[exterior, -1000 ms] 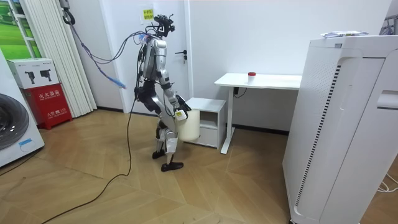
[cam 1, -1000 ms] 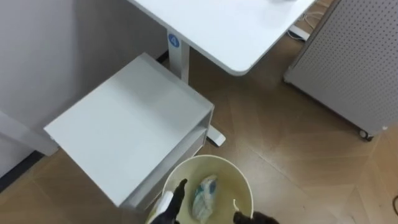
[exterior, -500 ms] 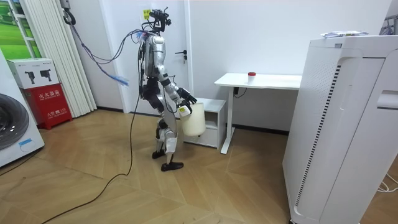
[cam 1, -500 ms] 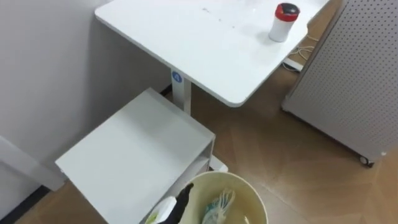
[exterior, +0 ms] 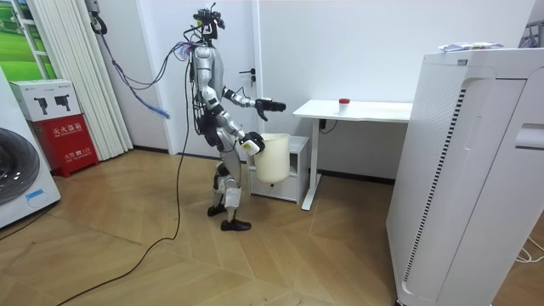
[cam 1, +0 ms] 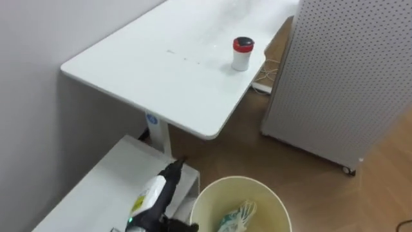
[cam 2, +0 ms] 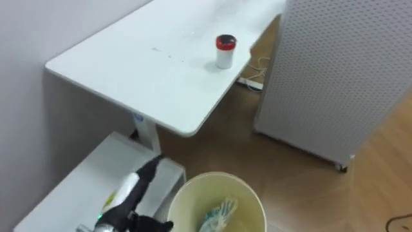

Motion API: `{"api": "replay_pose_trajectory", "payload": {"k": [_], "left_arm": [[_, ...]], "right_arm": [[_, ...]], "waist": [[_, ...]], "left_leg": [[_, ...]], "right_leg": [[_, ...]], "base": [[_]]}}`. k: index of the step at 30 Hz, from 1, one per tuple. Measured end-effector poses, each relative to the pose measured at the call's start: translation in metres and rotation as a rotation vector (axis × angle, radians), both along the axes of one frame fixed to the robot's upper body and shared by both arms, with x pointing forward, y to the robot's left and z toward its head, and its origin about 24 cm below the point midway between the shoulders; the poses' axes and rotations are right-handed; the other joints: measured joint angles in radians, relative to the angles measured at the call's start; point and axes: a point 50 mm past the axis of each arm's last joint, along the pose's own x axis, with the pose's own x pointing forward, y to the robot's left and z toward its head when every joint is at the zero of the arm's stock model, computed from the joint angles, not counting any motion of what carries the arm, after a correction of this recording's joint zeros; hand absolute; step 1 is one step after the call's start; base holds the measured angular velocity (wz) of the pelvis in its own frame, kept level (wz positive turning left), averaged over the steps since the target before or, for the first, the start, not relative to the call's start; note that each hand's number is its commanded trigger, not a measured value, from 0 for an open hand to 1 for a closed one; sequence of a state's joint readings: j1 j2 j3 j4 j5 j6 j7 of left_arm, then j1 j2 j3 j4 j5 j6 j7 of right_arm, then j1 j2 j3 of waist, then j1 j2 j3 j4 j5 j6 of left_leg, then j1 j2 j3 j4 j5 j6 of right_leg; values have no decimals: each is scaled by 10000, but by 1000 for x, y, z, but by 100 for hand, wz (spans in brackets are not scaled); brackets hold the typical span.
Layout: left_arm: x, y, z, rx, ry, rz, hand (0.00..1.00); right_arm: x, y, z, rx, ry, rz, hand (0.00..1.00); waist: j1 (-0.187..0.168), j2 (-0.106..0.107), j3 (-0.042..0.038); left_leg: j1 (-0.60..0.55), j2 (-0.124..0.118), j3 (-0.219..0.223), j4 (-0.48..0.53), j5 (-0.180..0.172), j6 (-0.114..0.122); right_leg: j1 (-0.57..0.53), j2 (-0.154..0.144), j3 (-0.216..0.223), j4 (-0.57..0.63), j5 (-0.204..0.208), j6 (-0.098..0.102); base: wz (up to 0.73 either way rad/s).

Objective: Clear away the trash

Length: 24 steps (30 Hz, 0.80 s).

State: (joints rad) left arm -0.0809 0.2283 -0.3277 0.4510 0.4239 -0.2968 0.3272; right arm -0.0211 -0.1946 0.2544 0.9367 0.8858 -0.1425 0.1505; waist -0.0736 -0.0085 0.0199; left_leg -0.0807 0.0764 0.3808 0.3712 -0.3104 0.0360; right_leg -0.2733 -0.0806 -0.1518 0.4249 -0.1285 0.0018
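Cream plastic marks the bin [cam 1: 252,191] at the bottom edge of your eye views, mouth up. The garbage is inside it: a crumpled pale wad [cam 1: 235,218] with a touch of blue-green, lying low in the bin and cut off by the frame's lower edge.

Your left hand [cam 1: 166,184] comes in from the lower left, just beside the bin's rim. Its fingers are straight and released, pointing forward toward the desk [cam 1: 161,71], and it holds nothing. Below it you see the white top of the cabinet [cam 1: 96,193]. In the room view that arm is stretched out at chest height toward the desk, well above the bin.

Your right hand [exterior: 249,146] is at the bin's rim on the side facing the room camera. The bin hangs clear of the floor [cam 1: 257,154] in front of the cabinet. You cannot tell how that hand's fingers lie.

On the white desk ahead of you a small white can [cam 1: 242,54] with a red lid stands upright near the right edge, well apart from your left hand. To the right of the desk stands a white perforated panel [cam 1: 347,71] on casters, with a strip of wood floor between it and the desk.

In the room view you stand upright on the wood floor, facing the cabinet and the desk's near end.
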Motion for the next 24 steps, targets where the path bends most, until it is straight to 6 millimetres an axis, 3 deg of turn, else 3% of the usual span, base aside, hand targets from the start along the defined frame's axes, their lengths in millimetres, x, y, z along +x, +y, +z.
{"api": "replay_pose_trajectory", "payload": {"k": [5,9,13,15,17,18,20,22,24], "left_arm": [[-4,4,22,-693,-1390,582,0],[-6,4,28,-874,-1756,535,0],[-8,17,35,-993,-2168,1196,0],[-7,22,45,-1037,-2687,1403,0],[-7,25,55,-1277,-3181,1627,0],[-7,26,57,-1348,-3250,1702,0],[-11,30,57,-1568,-3333,2003,0],[-11,31,57,-1782,-3297,2139,0],[-11,32,57,-1945,-3294,2246,0]], "right_arm": [[-15,-8,-4,-435,287,-41,100],[-21,-10,-5,-766,378,264,100],[-24,-8,-2,-1098,187,941,100],[-22,-6,0,-1244,55,1247,100],[-21,-6,0,-1302,17,1529,100],[-21,-6,0,-1327,12,1621,100],[-20,-5,2,-1333,-114,1742,100],[-21,-6,4,-1364,-180,1759,100],[-21,-7,4,-1378,-180,1761,100]], "waist": [[-36,-6,-134],[10,-23,-142],[33,-40,-148],[191,-42,-147],[433,-32,-147],[513,-22,-150],[751,100,-167],[746,153,-160],[756,187,-174]], "left_leg": [[818,40,209,-562,105,-168],[1095,85,263,-677,111,-260],[1287,252,295,-706,31,-398],[1392,194,135,-706,8,-439],[1608,45,-1065,-701,8,-439],[1671,-15,-1435,-701,8,-438],[1814,-228,-2837,-708,5,-434],[1895,-334,-3351,-707,6,-435],[1997,-355,-3382,-856,7,-435]], "right_leg": [[566,154,-156,-397,56,-53],[726,288,-172,-515,63,-72],[850,563,-188,-822,159,-231],[799,743,136,-822,198,-294],[811,1012,733,-851,237,-356],[806,1073,903,-843,240,-366],[795,1348,1553,-847,301,-422],[790,1460,1844,-817,354,-413],[770,1567,2074,-818,433,-395]], "base": [[-18],[-14],[-30],[-64],[-84],[-99],[-94],[-57],[-38]]}}
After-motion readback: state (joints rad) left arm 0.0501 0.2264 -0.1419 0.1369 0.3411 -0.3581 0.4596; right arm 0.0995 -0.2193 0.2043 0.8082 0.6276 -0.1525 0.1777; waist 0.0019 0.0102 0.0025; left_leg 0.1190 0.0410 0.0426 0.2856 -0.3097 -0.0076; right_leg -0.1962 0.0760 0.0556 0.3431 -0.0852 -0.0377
